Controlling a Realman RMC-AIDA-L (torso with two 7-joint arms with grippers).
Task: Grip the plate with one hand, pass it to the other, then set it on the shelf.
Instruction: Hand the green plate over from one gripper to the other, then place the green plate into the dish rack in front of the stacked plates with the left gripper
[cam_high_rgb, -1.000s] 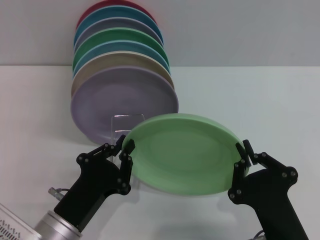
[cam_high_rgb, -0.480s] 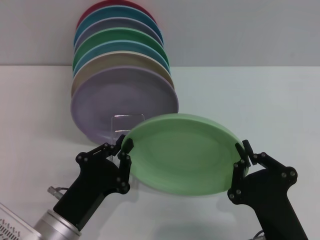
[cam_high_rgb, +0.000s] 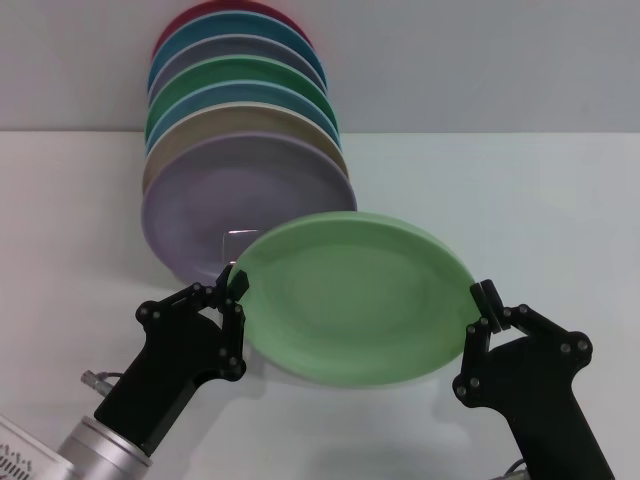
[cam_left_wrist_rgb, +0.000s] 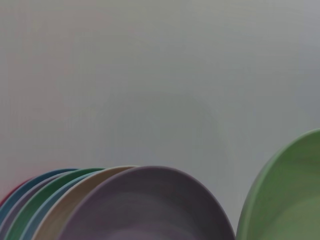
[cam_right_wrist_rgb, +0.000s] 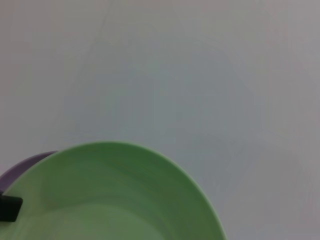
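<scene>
A: Plate (cam_high_rgb: 350, 297), light pastel green, hangs tilted in the air between the two grippers, its face turned up toward the head camera. Left edge sits at the left gripper (cam_high_rgb: 236, 296), right edge at the right gripper (cam_high_rgb: 483, 312).

B: State of the left gripper?

A: Fingers narrowed onto the plate's left rim, one above and one below the edge. It has hold of the plate.

B: And the right gripper?

A: Fingers at the right rim, close together without the edge between them. Contact looks made, but I log it as no longer gripping. Both arms come up from below, one on each side of the plate.

B: What lies beyond the grippers?

A: Row of standing plates (cam_high_rgb: 240, 130) up and behind the left gripper, on the white table (cam_high_rgb: 520, 200). Front one is lilac (cam_high_rgb: 220, 195); behind it tan, blue, darker green, grey-lilac, teal and red rims show in turn.

B: Shelf?

A: Only the upright rectangular wire loop (cam_high_rgb: 240, 245) shows, just past the left gripper, in front of the lilac plate. The green plate's far-left rim overlaps it in the head view.

B: Wrist cameras?

A: Left wrist view shows the green rim (cam_left_wrist_rgb: 285, 195) beside the lilac plate (cam_left_wrist_rgb: 145, 205). Right wrist view shows the green plate (cam_right_wrist_rgb: 110, 195) filling the near field.
</scene>
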